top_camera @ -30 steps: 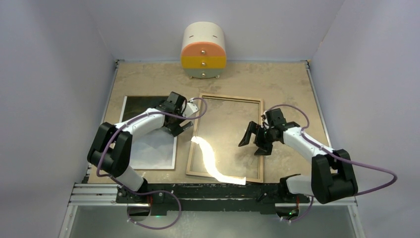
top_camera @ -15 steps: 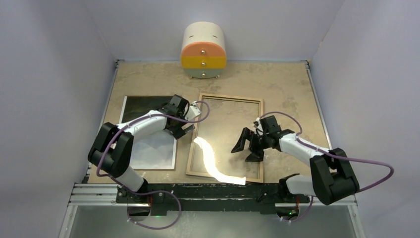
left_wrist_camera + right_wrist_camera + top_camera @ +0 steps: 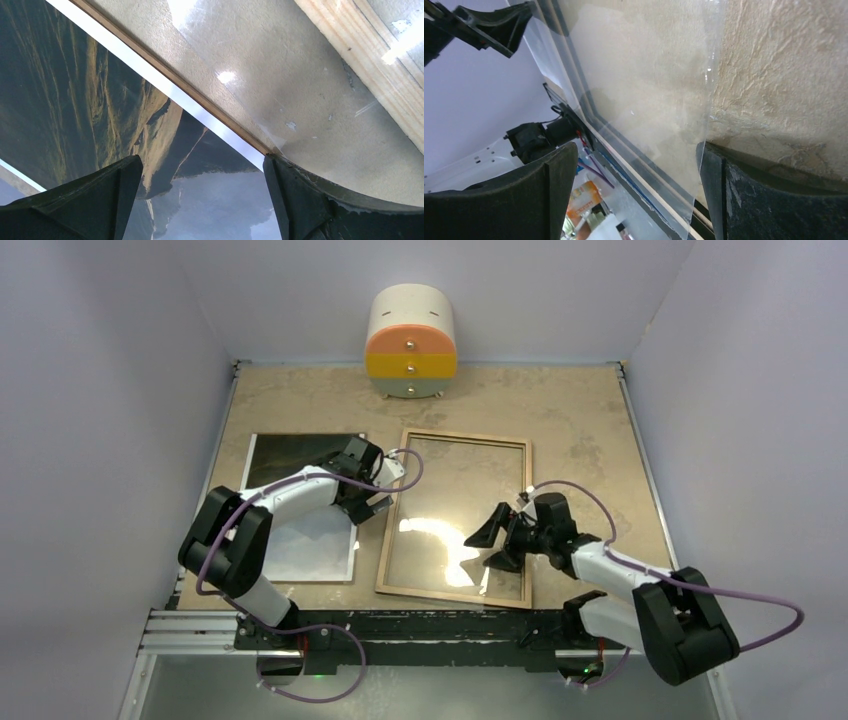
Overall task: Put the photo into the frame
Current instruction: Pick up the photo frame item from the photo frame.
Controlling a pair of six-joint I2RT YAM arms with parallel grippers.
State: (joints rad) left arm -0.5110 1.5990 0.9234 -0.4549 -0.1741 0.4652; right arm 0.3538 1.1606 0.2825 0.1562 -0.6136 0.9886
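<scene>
Tan, stone-textured table point(image 3: 585, 420), seen from above. Nearest, the right gripper point(image 3: 490, 548) hangs over the lower right part of the frame point(image 3: 452, 597). Its two black fingers point(image 3: 749, 200) are spread wide with nothing between them. The frame lies flat at the table's middle, light wood side up. Its clear pane point(image 3: 455, 485) shows the tabletop through it and catches bright glare. In the right wrist view the pane's straight edge runs down toward one finger; whether they touch cannot be told.

Left of the frame lies the photo point(image 3: 310, 545), face up: a dusky mountain landscape with a narrow white border, its long side just beside the frame's left rail. The left gripper point(image 3: 378, 495) sits low over the photo's right edge, by the strip between photo and frame, jaws also wide open and holding nothing. Its wrist view shows the white border with a thin brown line running along it, then bare table, then the wooden rail.

At the far edge stands a small round-topped drawer unit point(image 3: 411, 345), cream above, with an orange, a yellow and a pale drawer.
</scene>
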